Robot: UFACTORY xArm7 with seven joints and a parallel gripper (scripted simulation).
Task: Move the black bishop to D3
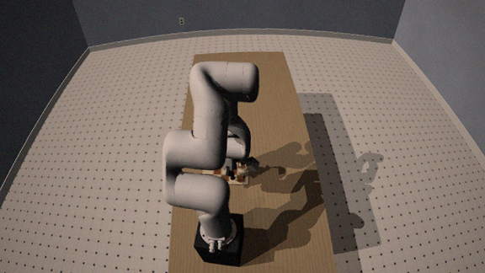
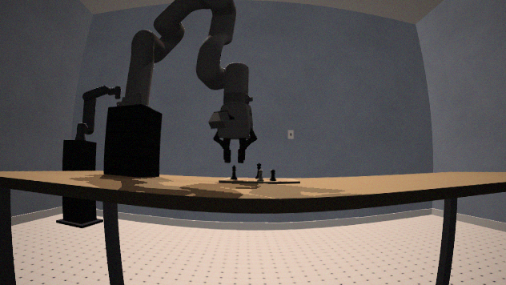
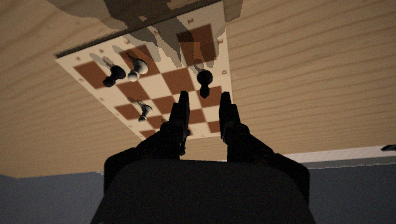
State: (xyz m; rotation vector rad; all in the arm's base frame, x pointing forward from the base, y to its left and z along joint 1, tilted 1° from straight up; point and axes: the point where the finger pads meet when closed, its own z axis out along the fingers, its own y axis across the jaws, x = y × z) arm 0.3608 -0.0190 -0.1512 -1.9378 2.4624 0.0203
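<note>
A small chessboard (image 3: 150, 80) lies on the wooden table; it also shows in the exterior view (image 2: 259, 182). The black bishop (image 3: 204, 82) stands upright near the board's right edge, just ahead of my fingertips; in the exterior view it is the leftmost piece (image 2: 234, 172). My gripper (image 3: 204, 101) (image 2: 234, 155) hovers above it, fingers partly apart with nothing between them. In the top view the arm hides most of the board (image 1: 236, 174).
Three other pieces stand on the board: a black piece (image 3: 114, 76), a white piece (image 3: 137, 69) beside it, and a second white piece (image 3: 145, 110) nearer me. The robot's black base (image 2: 133, 140) stands on the table to the left.
</note>
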